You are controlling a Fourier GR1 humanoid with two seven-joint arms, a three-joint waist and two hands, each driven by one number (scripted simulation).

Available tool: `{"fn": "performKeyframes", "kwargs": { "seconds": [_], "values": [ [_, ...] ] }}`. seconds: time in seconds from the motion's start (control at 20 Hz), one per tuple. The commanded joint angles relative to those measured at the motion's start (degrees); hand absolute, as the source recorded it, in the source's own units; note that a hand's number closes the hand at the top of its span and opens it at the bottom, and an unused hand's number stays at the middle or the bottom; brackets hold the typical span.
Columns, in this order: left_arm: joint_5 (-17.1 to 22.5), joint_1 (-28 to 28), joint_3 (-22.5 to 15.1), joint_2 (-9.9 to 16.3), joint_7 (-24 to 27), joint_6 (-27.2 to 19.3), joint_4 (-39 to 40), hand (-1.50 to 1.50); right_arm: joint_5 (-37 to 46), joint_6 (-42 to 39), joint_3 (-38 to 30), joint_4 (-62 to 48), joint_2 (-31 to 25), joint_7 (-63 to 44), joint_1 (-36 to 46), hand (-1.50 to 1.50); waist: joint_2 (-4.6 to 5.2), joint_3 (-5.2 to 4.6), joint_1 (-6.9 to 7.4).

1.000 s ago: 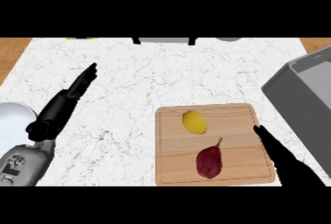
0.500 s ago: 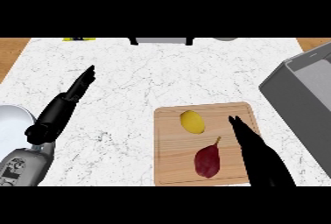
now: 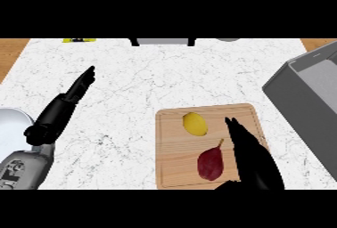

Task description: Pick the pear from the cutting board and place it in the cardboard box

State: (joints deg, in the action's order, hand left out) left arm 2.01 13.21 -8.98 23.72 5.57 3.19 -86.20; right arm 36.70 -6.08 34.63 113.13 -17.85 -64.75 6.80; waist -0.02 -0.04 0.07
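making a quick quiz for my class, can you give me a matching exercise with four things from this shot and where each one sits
Things:
1. lemon
2. pear
3. box
4. left hand

Places:
A. right edge of the counter
B. near half of the cutting board, dark red
C. over the left side of the counter, fingers straight
D. far half of the cutting board, yellow

Pairs: 1-D, 2-B, 3-A, 4-C

Dark red pear (image 3: 211, 163) on cutting board (image 3: 172, 151)
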Motion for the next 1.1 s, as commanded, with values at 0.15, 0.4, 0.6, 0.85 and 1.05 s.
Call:
{"fn": "performKeyframes", "kwargs": {
  "seconds": [0.15,0.4,0.6,0.85,1.05],
  "values": [
    [0.12,-0.75,2.58,0.13,-0.25,2.19,-1.08,0.00,4.44,0.26,-0.67,-9.14,4.36,-1.33,-0.60,-1.50,0.03,0.03,0.05],
    [-1.82,-2.77,3.68,-2.29,0.82,3.40,-1.51,0.00,6.13,-1.16,-0.77,-8.55,8.54,0.22,-2.28,-1.50,0.00,0.03,-0.08],
    [-3.69,-0.90,4.21,-3.42,-0.63,4.36,-0.66,0.00,4.57,-1.98,-4.97,-11.70,8.27,5.44,-2.88,-1.50,0.01,0.04,-0.12],
    [-6.54,-1.25,3.06,-6.12,-1.97,2.71,-3.23,0.00,7.72,-3.60,-4.42,-10.75,7.99,3.81,-5.28,-1.50,-0.05,0.03,-0.16],
    [-3.78,-1.25,8.19,-2.95,2.24,8.19,0.95,0.00,12.05,2.26,-3.21,-18.57,12.46,6.85,-5.34,-1.50,0.01,0.03,-0.08]
  ]
}}
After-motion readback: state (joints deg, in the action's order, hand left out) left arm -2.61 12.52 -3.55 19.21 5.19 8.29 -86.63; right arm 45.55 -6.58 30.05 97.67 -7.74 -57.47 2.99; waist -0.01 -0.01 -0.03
